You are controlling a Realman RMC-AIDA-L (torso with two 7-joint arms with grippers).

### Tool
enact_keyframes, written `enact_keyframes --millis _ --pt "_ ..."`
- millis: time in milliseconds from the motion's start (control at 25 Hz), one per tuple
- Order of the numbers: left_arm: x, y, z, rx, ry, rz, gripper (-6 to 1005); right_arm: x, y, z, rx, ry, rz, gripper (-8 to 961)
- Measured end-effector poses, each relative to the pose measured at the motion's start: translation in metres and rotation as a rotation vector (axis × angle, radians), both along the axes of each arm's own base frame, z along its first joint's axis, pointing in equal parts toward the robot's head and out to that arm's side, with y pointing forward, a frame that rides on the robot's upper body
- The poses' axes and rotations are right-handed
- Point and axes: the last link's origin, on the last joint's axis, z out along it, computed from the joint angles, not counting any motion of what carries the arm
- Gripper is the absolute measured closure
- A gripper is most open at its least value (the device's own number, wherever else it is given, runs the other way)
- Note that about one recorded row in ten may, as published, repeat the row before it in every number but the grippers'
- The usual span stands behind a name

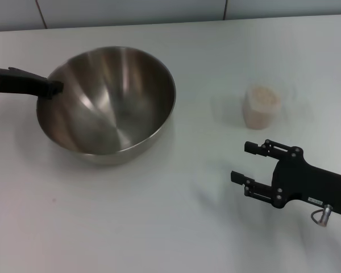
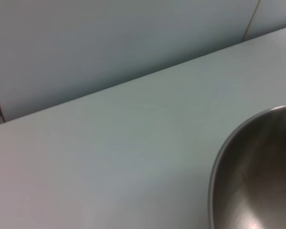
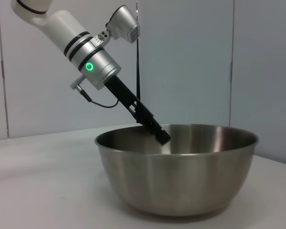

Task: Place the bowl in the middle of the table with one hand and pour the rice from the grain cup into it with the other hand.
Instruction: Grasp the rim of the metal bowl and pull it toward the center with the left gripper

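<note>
Bowl (image 1: 111,105) upright, left gripper (image 1: 55,87) clamped on its rim | you see its arm only in right wrist view | right gripper (image 1: 242,162) jaws apart near grain cup (image 1: 262,106), axis nearly horizontal

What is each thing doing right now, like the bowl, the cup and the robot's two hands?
bowl: upright on the table, empty inside, rim gripped.
grain cup: upright, full of rice, untouched.
left gripper: shut on the bowl's rim.
right gripper: open, holding nothing, near the grain cup.

The left hand (image 1: 52,87) angles downward with fingers closed together, while the right hand (image 1: 244,162) hovers low, fingers spread.
</note>
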Motion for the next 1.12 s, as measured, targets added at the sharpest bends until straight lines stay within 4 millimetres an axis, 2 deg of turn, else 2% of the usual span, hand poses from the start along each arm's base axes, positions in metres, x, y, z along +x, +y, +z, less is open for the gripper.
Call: enact_keyframes --millis 240,600,840,1120 --pt "0.0 0.0 0.0 0.001 -0.014 0.013 929 0.001 -0.002 0.0 0.002 -0.002 -0.001 278" --pt "0.002 0.0 0.003 0.002 -0.044 0.02 938 0.001 -0.002 -0.001 0.002 -0.004 -0.003 278" --pt "0.019 0.004 0.018 -0.015 -0.146 0.005 946 0.0 0.0 -0.001 0.002 -0.004 0.001 279" --pt "0.039 0.006 0.019 -0.037 -0.216 -0.037 962 0.0 0.001 -0.001 0.003 -0.005 0.004 279"
